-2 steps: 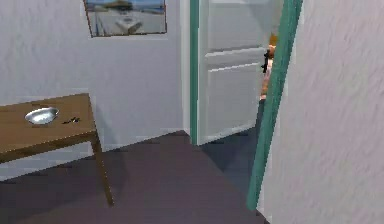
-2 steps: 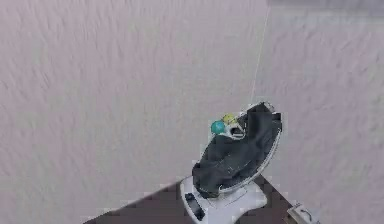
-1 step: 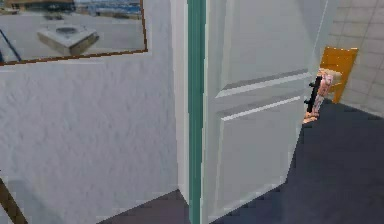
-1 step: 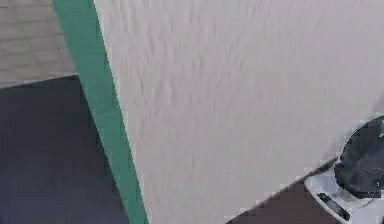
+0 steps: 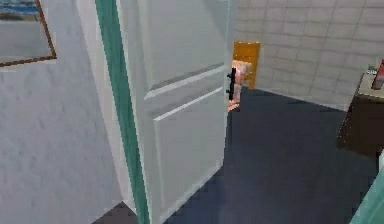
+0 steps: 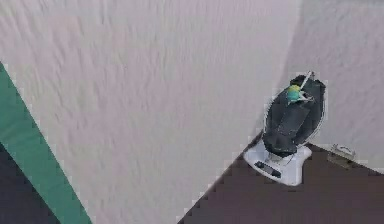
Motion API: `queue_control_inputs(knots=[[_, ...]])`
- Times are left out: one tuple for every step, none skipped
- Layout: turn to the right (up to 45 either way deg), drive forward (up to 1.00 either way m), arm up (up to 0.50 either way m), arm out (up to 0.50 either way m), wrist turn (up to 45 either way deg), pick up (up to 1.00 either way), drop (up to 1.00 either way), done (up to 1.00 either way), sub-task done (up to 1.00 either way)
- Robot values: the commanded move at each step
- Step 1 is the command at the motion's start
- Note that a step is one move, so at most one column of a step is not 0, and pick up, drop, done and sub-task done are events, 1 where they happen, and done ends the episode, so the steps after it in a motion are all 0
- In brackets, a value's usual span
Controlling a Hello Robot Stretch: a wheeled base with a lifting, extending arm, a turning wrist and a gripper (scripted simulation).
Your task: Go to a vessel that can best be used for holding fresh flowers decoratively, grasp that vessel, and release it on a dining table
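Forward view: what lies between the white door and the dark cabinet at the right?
Bare dark floor, in the forward view; an orange thing stands at the door edge.
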Motion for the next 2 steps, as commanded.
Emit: queue_control_inputs(knots=[[0.0, 0.10, 0.00, 0.00, 0.0, 0.00, 0.00, 0.00, 0.00], [-3.0, 0.00, 0.00, 0.00, 0.0, 0.00, 0.00, 0.00, 0.00]])
